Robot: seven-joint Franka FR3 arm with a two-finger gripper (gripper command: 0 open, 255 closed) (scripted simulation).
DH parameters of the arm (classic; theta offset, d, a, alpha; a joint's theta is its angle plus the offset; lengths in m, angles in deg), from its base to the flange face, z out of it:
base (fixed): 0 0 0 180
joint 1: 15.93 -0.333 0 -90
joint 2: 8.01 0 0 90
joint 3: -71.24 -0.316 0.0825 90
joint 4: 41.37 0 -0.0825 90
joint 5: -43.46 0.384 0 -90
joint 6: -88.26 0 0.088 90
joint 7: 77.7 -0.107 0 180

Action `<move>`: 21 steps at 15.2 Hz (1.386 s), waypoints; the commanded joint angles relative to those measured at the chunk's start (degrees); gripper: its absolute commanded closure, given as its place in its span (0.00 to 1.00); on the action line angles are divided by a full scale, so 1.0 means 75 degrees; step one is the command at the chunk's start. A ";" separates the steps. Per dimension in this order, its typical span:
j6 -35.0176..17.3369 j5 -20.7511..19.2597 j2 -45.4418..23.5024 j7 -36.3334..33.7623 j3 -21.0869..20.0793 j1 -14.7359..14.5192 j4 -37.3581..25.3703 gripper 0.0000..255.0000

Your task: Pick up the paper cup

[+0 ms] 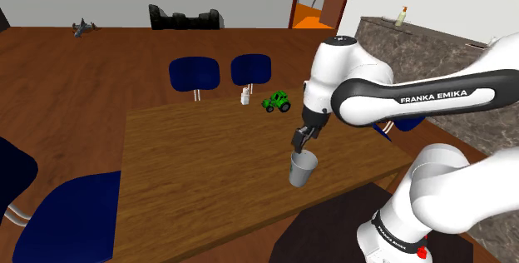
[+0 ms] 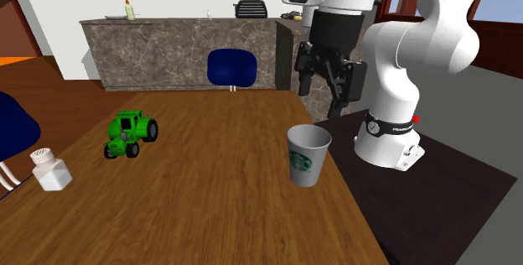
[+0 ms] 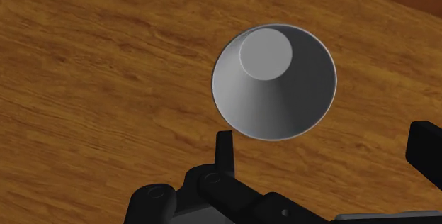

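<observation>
The paper cup (image 1: 303, 169) (image 2: 308, 156) (image 3: 275, 82) stands upright on the wooden table (image 1: 208, 170), near its edge by the stand; it is grey-white with a green round logo and an open mouth. My black gripper (image 1: 301, 141) (image 2: 322, 80) (image 3: 322, 148) hangs a little above the cup, open, with nothing between its fingers. From the wrist view I look down into the cup's hollow, which lies just ahead of the fingertips (image 3: 224, 147).
A green toy tractor (image 1: 277, 101) (image 2: 131, 132) and a small white shaker (image 1: 244, 96) (image 2: 49, 169) sit farther along the table. Blue chairs (image 1: 194, 75) stand around it. A stone counter (image 2: 184, 49) with a bottle runs behind. The black stand (image 2: 436, 188) borders the table's edge.
</observation>
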 commanded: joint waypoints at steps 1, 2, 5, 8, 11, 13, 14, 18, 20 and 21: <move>-0.0527 0.0031 -0.0382 -0.0206 -0.0182 -0.0038 0.0239 0.00; -0.0786 0.0048 -0.0596 -0.0326 -0.0287 -0.0061 0.0338 0.00; -0.1442 0.0063 -0.1189 -0.0638 -0.0556 -0.0097 0.0535 0.00; -0.1868 0.0028 -0.1466 -0.0705 -0.0610 -0.0062 0.0687 0.00; -0.2307 -0.0024 -0.1775 -0.0782 -0.0670 -0.0014 0.0820 0.00; -0.2542 -0.0060 -0.1950 -0.0829 -0.0705 0.0017 0.0882 0.00; -0.2541 -0.0059 -0.1949 -0.0828 -0.0704 0.0017 0.0882 0.00; -0.2550 -0.0059 -0.1954 -0.0830 -0.0706 0.0016 0.0887 1.00; -0.2549 -0.0059 -0.1953 -0.0829 -0.0706 0.0016 0.0885 1.00; -0.2549 -0.0059 -0.1955 -0.0830 -0.0706 0.0016 0.0885 1.00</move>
